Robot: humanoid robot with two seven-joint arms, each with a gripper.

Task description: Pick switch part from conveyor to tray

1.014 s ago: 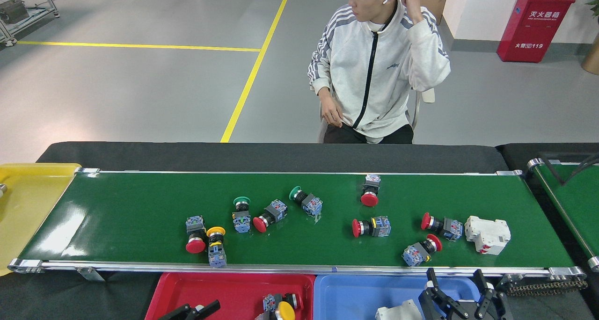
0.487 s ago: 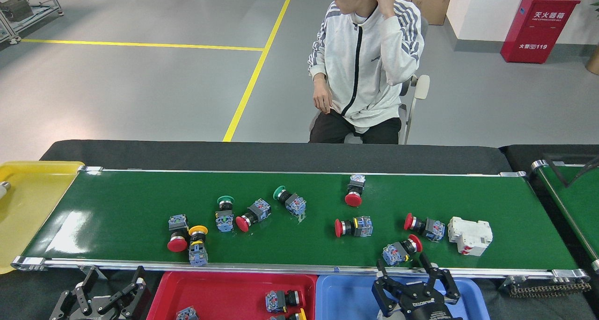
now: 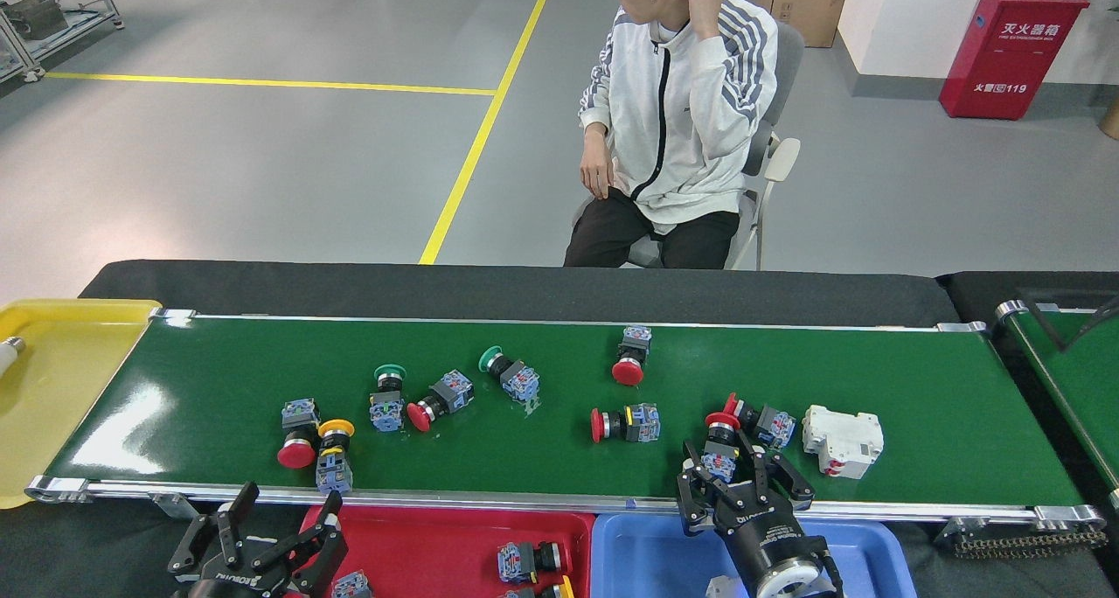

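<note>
the right gripper (image 3: 733, 474) has been carried from the blue tray (image 3: 647, 545) up over the conveyor (image 3: 218, 379) edge; its fingers are closing around a red switch (image 3: 719, 445), and whether they touch it cannot be told. a second red switch (image 3: 757, 418) lies just behind, a white breaker (image 3: 841, 441) beside. the left gripper (image 3: 278, 528), open and empty, is now raised by the red tray (image 3: 428, 541). every part on the belt has drifted left since half a second ago.

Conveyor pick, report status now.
Right gripper closing, jaws around red-capped switch part on conveyor. Left gripper open, empty, beside red tray. Second red switch close behind target.
</note>
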